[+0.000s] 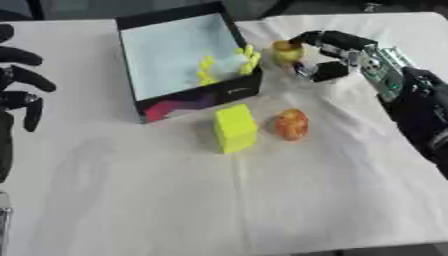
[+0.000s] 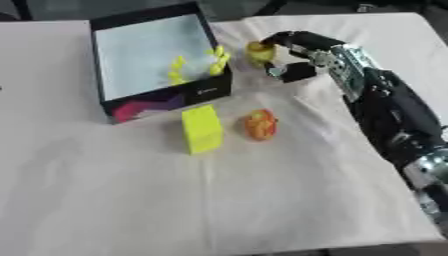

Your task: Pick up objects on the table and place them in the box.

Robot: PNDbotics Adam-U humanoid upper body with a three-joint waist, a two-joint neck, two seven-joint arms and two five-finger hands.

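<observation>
White cloth covers the table point(image 1: 262, 210) where I work. The black-walled box point(image 1: 140, 70) sits at the far left with a pale blue floor, and a yellow spiky object point(image 1: 229, 65) already lies inside against its right wall. My right hand point(image 2: 302, 55) reaches just right of the box, fingers open beside a small yellow-orange object point(image 2: 258, 51), not yet over the rim. My left hand point(image 1: 22, 85) rests open at the left edge. A yellow block point(image 1: 234, 127) and an orange-red fruit point(image 1: 291, 124) wait on the cloth near the box, so I judge about half remains.
</observation>
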